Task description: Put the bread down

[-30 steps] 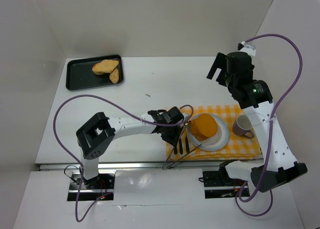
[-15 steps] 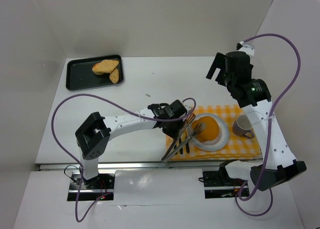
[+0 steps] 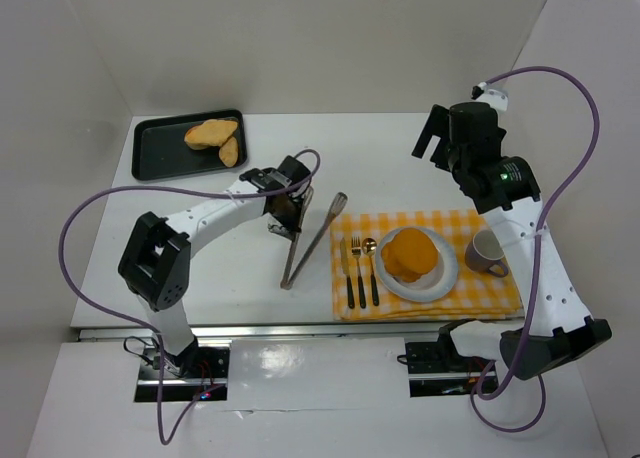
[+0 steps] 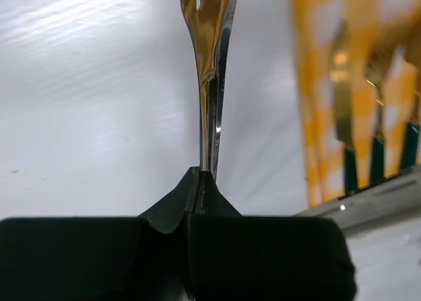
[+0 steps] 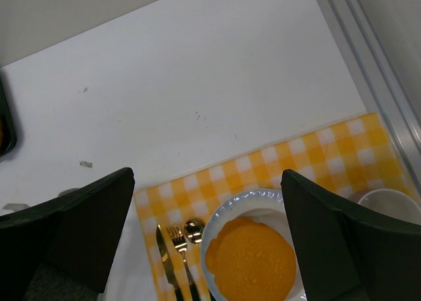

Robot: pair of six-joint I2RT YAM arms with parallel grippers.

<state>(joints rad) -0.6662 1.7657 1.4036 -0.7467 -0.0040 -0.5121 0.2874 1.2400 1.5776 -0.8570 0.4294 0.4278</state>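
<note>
The bread (image 3: 411,253) is sitting on the plate (image 3: 420,293), which is lying on the checked cloth (image 3: 480,293) at the near right of the surface (image 3: 200,258). A knife (image 3: 349,278), fork (image 3: 359,278) and spoon (image 3: 372,278) are lying side by side just left of the plate. A mug (image 3: 487,250) is standing just right of it.

The left fingers (image 4: 171,209) are clenching one arm of the tongs (image 3: 316,238), with the two arms spread apart. The tongs are slanting over bare surface left of the cloth, apart from the cutlery. The right fingers (image 5: 79,229) are hanging spread wide and grasping nothing, raised beyond the cloth's far edge.

A tray (image 3: 160,153) holding paler slices (image 3: 212,133) is sitting at the far left corner, well apart from the cloth. Bare surface is lying between tray and cloth, giving open room. Walls (image 3: 80,98) are closing in the left, far and right sides, and a rail (image 3: 300,328) is running along the near edge.
</note>
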